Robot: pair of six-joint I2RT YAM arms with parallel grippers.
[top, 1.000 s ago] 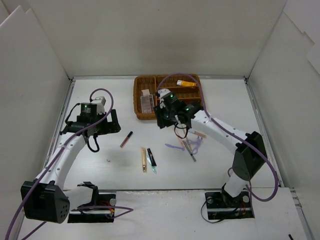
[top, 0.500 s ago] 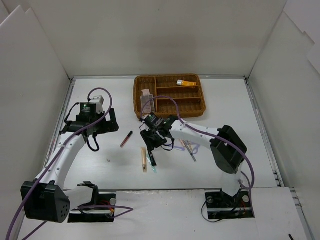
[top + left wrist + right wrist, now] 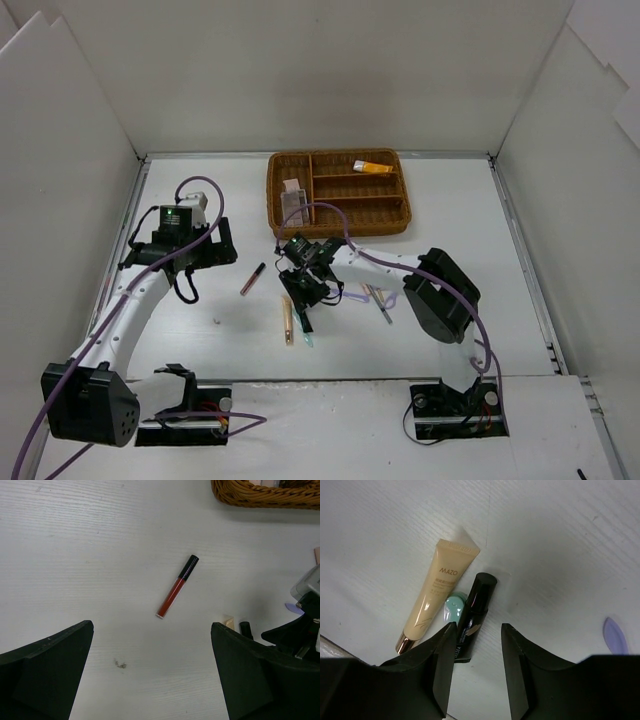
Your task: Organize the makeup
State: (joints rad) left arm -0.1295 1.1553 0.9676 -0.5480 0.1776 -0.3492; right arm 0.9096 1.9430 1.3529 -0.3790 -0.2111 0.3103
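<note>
The black stick [image 3: 474, 605] lies flat on the table [image 3: 560, 540], running from 1 o'clock down to 7 o'clock in the right wrist view; a mint tool [image 3: 453, 605] is right against its 9 o'clock side, and a tan tube [image 3: 437, 592] lies just past that. I think the job now is to pick up the stick alone; to do it well, the right gripper [image 3: 477, 667] should go straight down and squeeze across the stick, with one finger slipping in beside the mint tool, not onto it. The jaws are apart and hold nothing; the stick's low end sits at the gap, close to the 9 o'clock finger. The left gripper [image 3: 152, 680] is spread wide and empty, with a red gloss [image 3: 176, 586] at its 12 o'clock; the tray [image 3: 340, 231] is at 12 o'clock from the stick.
</note>
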